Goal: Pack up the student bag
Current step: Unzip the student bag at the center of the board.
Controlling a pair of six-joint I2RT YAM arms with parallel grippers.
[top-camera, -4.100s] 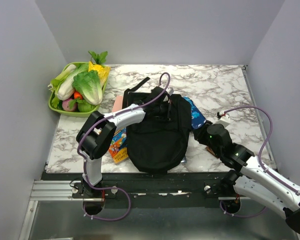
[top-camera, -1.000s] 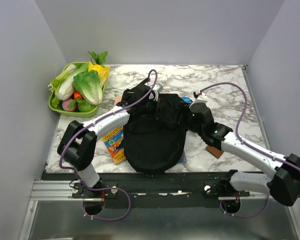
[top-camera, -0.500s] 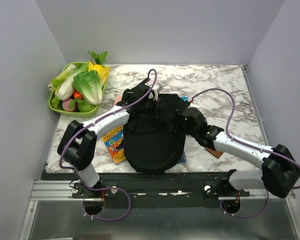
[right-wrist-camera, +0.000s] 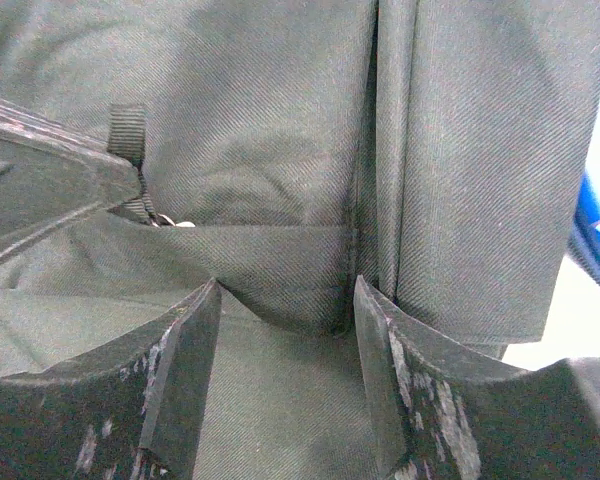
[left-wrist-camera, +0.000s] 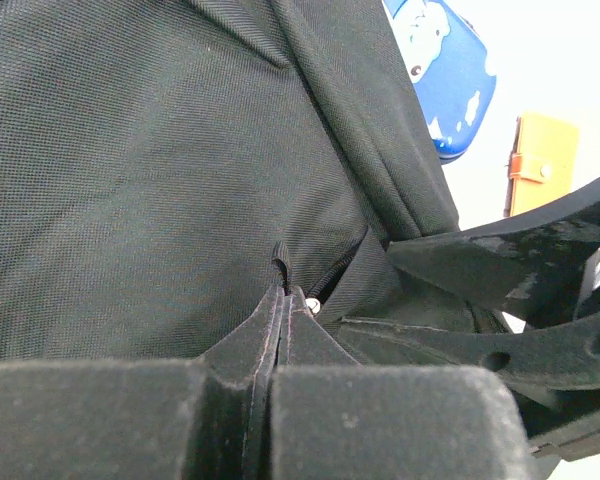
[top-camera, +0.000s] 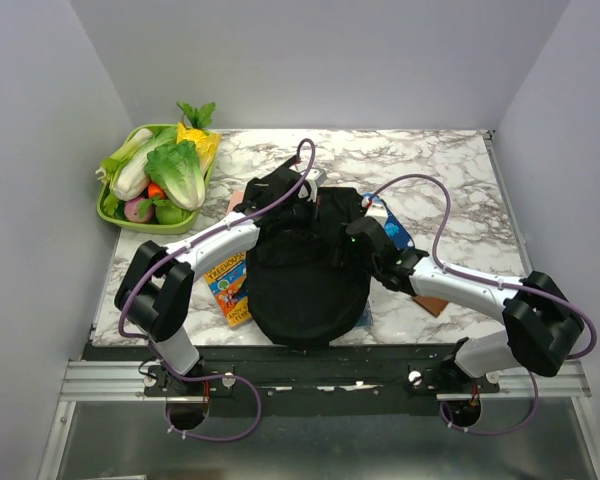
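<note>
The student bag [top-camera: 302, 285], black and floppy, lies in the middle of the table. My left gripper [top-camera: 318, 212] is at the bag's upper part, shut on a small zipper pull tab [left-wrist-camera: 280, 258] with its metal slider [left-wrist-camera: 312, 305] beside the tips. My right gripper [top-camera: 342, 246] has come in from the right and stands open just beside it. Its two fingers [right-wrist-camera: 190, 340] straddle a fold of bag fabric [right-wrist-camera: 280, 270] without pinching it. The left gripper's finger [right-wrist-camera: 40, 190] and the webbing tab [right-wrist-camera: 128, 135] show in the right wrist view.
A blue patterned glasses case [top-camera: 392, 226] lies against the bag's right side, with a brown wallet [top-camera: 432, 304] nearer me. A colourful book [top-camera: 230, 288] pokes out at the bag's left. A green tray [top-camera: 112, 212] of vegetables sits at the far left.
My right arm swung left from the bag's right side onto its upper part, and its jaws opened wider. The left gripper stayed shut but moved a little up and to the left.
</note>
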